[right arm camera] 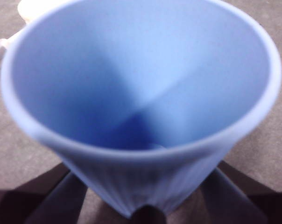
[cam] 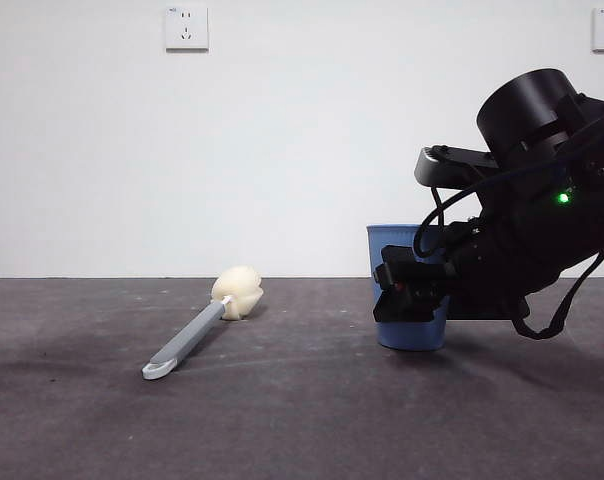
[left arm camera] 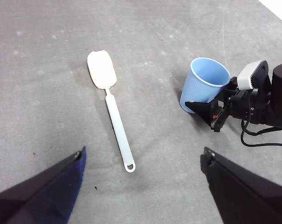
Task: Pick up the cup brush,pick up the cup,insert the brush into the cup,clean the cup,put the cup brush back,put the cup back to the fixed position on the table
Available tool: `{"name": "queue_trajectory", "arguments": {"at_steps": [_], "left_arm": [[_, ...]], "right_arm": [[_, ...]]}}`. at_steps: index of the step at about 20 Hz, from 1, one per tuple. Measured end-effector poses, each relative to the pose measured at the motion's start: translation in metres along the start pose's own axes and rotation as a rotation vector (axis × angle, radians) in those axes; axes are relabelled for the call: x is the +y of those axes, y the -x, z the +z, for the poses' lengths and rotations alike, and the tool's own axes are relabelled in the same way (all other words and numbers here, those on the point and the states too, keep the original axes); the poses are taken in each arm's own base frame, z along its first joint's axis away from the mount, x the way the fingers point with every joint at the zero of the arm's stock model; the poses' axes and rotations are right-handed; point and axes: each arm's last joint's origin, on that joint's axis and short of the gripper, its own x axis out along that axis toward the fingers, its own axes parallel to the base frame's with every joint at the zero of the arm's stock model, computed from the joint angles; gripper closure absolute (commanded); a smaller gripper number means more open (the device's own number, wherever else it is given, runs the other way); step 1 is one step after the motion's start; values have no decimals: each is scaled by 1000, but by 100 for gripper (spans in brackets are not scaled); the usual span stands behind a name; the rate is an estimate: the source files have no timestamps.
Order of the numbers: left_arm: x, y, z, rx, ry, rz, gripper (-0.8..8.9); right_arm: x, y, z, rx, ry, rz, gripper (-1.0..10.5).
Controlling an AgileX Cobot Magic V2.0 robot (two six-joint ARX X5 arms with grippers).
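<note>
You are seeing no readable writing or brand anywhere; only two blank wall sockets (cam: 186,27) are showing behind the table (cam: 282,420). Your right gripper (cam: 414,292) is reaching in low from the side, its jaws clenching around the lower part of the light blue cup (cam: 394,250), which is sitting upright on the table. Your left gripper (left arm camera: 141,186) is hovering high above with jaws spread wide, holding nothing. The cup brush (left arm camera: 112,107) is lying flat on the table, well apart from the cup.
</note>
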Motion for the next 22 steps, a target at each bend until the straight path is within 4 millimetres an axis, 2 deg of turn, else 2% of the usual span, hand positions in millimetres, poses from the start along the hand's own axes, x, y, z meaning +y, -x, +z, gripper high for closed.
{"name": "queue_trajectory", "arguments": {"at_steps": [4,5,10,13,17,22], "left_arm": [[0,0,0,0,0,0,401],[0,0,0,0,0,0,401],[0,0,0,4,0,1,401],[0,0,-1,8,-1,2,401],[0,0,-2,17,-2,5,401],[1,0,-3,29,-21,9,405]], "right_arm": [[0,0,-7,61,-1,3,493],[0,1,-9,74,-1,3,451],[0,13,4,58,-8,2,432],[0,26,6,145,-34,1,433],[3,63,16,275,-87,1,433],[9,132,32,325,-108,67,443]]}}
